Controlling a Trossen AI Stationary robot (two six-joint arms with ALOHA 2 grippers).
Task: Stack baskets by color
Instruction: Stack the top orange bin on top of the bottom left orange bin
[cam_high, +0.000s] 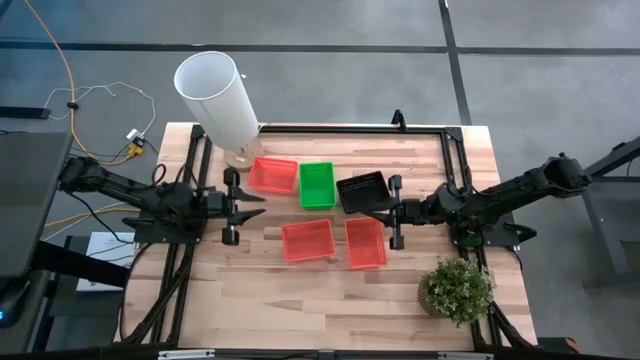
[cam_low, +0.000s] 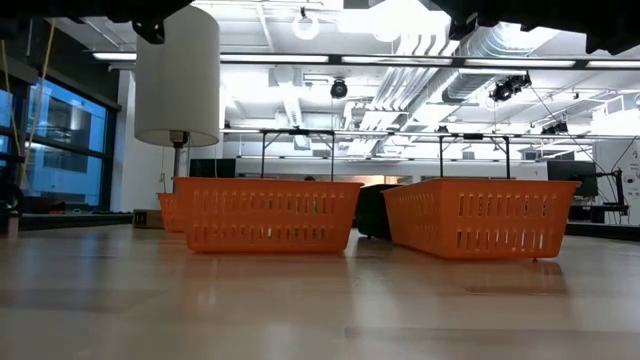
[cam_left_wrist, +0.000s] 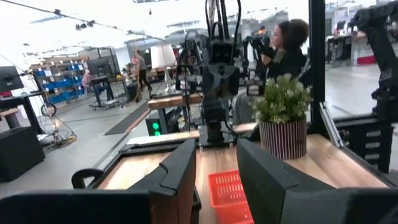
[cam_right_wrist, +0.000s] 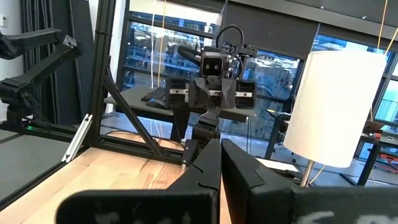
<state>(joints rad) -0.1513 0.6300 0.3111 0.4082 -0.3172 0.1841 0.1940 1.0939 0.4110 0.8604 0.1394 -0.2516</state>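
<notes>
Your left pincer hangs over the left side of the bench, jaws part open with nothing between them; in its wrist view a gap shows between the fingers. Your right pincer sits at the right, jaws fully closed on nothing, tips near the black basket.

Baskets in the high view: one red basket far left, a green basket just beside it, the black one next. Nearer you, two more red baskets lie side by side. Whether any of these are already nested stacks, you cannot tell from above.

Risks, as judgement:
- Closed right jaws cannot take a rim; lower them like that and you likely shove the black basket into the green one.
- The two near reds lie close together; a grab on one rim may drag its neighbour.
- The far red sits by the base of the white cylinder; a wide left-arm swing could knock it.
- The potted plant stands under the right arm's return path.
- Mesh walls flex, so a shallow grip may slip mid-lift.
</notes>
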